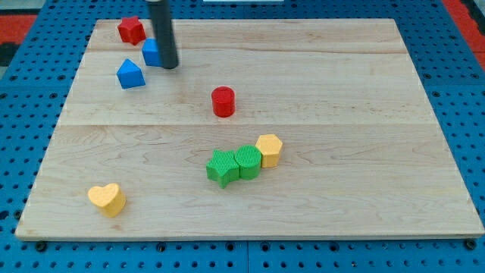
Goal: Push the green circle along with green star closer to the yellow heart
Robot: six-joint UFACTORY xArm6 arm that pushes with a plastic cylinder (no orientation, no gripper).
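The green star (220, 167) and green circle (247, 161) lie touching in a row with a yellow hexagon (269, 149) at centre-bottom of the wooden desk (364, 114), well apart from the yellow heart (107, 199) near the view's bottom-left corner, so the push looks not yet begun. My tip (168, 65) rests far off at the view's top left, beside 2 blue blocks (130, 74); no pincer is fitted, so its state cannot be told.
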